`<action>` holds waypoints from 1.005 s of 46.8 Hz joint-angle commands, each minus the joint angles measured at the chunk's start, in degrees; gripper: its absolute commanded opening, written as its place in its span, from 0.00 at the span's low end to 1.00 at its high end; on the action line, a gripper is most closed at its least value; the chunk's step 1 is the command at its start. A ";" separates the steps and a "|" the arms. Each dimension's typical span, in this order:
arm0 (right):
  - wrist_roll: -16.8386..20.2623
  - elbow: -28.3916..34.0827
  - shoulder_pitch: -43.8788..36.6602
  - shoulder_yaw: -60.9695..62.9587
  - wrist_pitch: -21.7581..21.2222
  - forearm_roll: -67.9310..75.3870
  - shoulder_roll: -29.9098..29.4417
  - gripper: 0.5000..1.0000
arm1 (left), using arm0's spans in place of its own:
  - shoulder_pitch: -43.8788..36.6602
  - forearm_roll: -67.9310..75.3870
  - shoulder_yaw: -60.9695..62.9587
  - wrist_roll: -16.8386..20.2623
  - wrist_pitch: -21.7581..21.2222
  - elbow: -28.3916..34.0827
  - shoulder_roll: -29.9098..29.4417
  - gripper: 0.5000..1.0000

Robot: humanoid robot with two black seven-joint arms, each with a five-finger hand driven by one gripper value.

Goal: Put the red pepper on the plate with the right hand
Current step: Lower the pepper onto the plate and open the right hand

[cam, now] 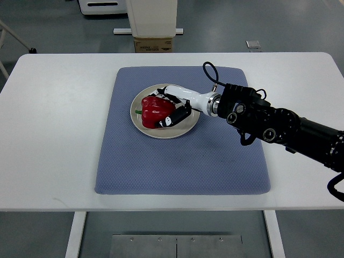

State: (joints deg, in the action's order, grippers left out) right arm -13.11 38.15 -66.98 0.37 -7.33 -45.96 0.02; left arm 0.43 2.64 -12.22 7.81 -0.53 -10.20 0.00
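Observation:
A red pepper point(155, 109) with a green stem lies on a round cream plate point(153, 130) near the middle of a blue mat. My right hand point(171, 111) reaches in from the right over the plate, its white and black fingers point(167, 121) curled around the pepper's right side. The pepper seems to rest on the plate while still held. The left arm is out of the picture.
The blue mat point(183, 161) covers the centre of a white table point(54, 134). My black right forearm point(279, 126) crosses the mat's right edge, with a cable looping above the wrist. A cardboard box point(153, 44) and a white stand sit beyond the table's far edge.

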 commanded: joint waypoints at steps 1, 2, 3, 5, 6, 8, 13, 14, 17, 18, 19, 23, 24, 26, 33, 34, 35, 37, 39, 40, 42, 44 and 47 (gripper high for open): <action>0.01 -0.01 0.45 -0.02 0.30 0.00 -0.02 0.00 | 0.01 0.00 0.00 0.01 0.00 0.00 0.00 1.00; 0.01 -0.01 0.45 -0.02 0.39 0.00 -0.02 0.00 | 0.01 0.00 0.00 0.01 0.00 0.00 0.00 1.00; 0.01 -0.01 0.45 -0.02 0.48 0.00 -0.02 0.00 | 0.01 0.00 0.00 0.01 0.00 0.00 0.00 1.00; 0.01 -0.01 0.45 -0.02 0.48 0.00 -0.02 0.00 | 0.01 0.00 0.00 0.01 0.00 0.00 0.00 1.00; 0.01 -0.01 0.53 -0.02 0.48 0.00 -0.02 0.00 | 0.01 0.00 0.00 0.01 0.00 0.00 0.00 1.00; 0.01 -0.01 0.62 -0.02 0.48 0.00 -0.02 0.00 | 0.01 0.00 0.00 0.01 0.00 0.00 0.00 1.00; -0.08 -0.09 0.97 -0.02 0.56 0.00 -0.02 0.00 | 0.01 0.00 0.00 0.01 0.00 0.00 0.00 1.00; -0.08 -0.09 0.98 0.07 0.56 0.00 -0.02 0.00 | 0.01 0.00 0.00 0.01 0.00 0.00 0.00 1.00; -0.16 -0.09 1.15 0.07 0.56 0.00 -0.02 0.10 | 0.01 0.00 0.00 0.01 0.00 0.00 0.00 1.00; -0.25 -0.09 1.24 0.07 0.56 0.00 -0.02 0.24 | 0.01 0.00 0.00 0.01 0.00 0.00 0.00 1.00; -0.25 -0.09 1.24 0.07 0.56 0.00 -0.02 0.33 | 0.01 0.00 0.00 0.01 0.00 0.00 0.00 1.00; -0.25 -0.18 1.76 0.86 0.56 0.00 -0.02 0.63 | 0.01 0.00 0.00 0.01 0.00 0.09 0.00 1.00; -0.25 -0.18 1.85 1.04 0.56 0.00 -0.02 0.66 | 0.01 0.00 0.00 0.01 0.00 0.00 0.00 1.00; -0.25 -0.18 1.94 1.47 0.56 0.00 -0.02 0.72 | 0.01 0.00 0.00 0.01 0.00 0.00 0.00 1.00; -0.25 -0.27 2.29 3.06 0.65 0.88 -0.02 1.00 | 0.01 0.00 0.00 0.01 0.00 0.00 0.00 1.00; -0.25 -0.36 2.29 3.15 0.57 0.88 -0.02 1.00 | 0.01 0.00 0.00 0.01 0.00 0.00 0.00 1.00; -0.25 -0.36 2.29 3.15 0.56 0.88 -0.02 1.00 | 0.01 0.00 0.00 0.01 0.00 0.00 0.00 1.00; -0.25 -0.36 2.29 3.15 0.56 0.88 -0.02 1.00 | 0.01 0.00 0.00 0.01 0.00 0.00 0.00 1.00; -0.25 -0.36 2.29 3.15 0.56 0.88 -0.02 1.00 | 0.01 0.00 0.00 0.01 0.00 0.00 0.00 1.00; -0.25 -0.36 2.29 3.15 0.56 0.88 -0.02 1.00 | 0.01 0.00 0.00 0.01 0.00 0.00 0.00 1.00; -0.25 -0.53 2.29 3.23 0.56 0.88 -0.02 1.00 | 0.01 0.00 0.00 0.01 0.00 0.00 0.00 1.00; -0.25 -0.53 2.21 3.23 0.65 0.96 -0.02 1.00 | 0.01 0.00 0.00 0.01 0.00 0.00 0.00 1.00; -0.25 -0.62 2.12 3.32 1.00 1.31 -0.02 1.00 | 0.01 0.00 0.00 0.01 0.00 0.00 0.00 1.00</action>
State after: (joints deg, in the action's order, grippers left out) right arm -13.36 37.58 -64.69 3.60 -6.72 -44.89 0.00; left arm 0.44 2.64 -12.22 7.83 -0.53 -10.20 0.00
